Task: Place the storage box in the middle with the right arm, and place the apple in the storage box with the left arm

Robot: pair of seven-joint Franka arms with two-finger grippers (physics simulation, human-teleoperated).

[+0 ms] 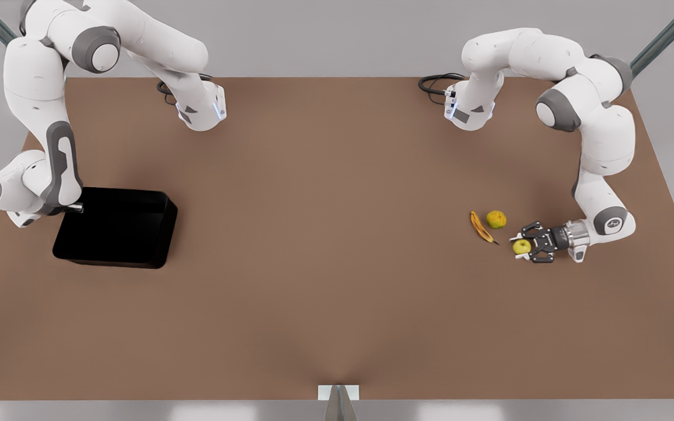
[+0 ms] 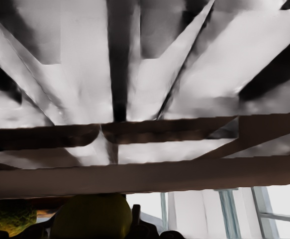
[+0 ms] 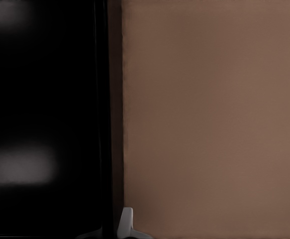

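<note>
Front view, arms: two white Franka arms are reaching over one brown table (image 1: 325, 280).
Front view, storage box (image 1: 116, 228): one glossy black bin is sitting flat on the table at the front view's left, well apart from the fruit.
Front view, right gripper (image 1: 75, 206): it is meeting the box's left rim at the far-left corner; its jaw state cannot be told.
Front view, fruit: three pieces are lying at the front view's right, namely one apple (image 1: 522, 247), one orange-yellow mottled fruit (image 1: 495, 219) and one banana (image 1: 481, 227).
Front view, left gripper (image 1: 523, 246): it is lying low and level, its dark fingers (image 1: 533, 227) spread on either side of the apple, apparently touching it.
Left wrist view, apple (image 2: 91, 216): one pale yellow-green round is sitting right at the left gripper (image 2: 97, 224), with the mottled fruit (image 2: 8, 215) just beside it.
Right wrist view, storage box (image 3: 40, 114): one black wall is standing against the table (image 3: 214, 114); one pale fingertip (image 3: 126, 221) is touching its rim.
</note>
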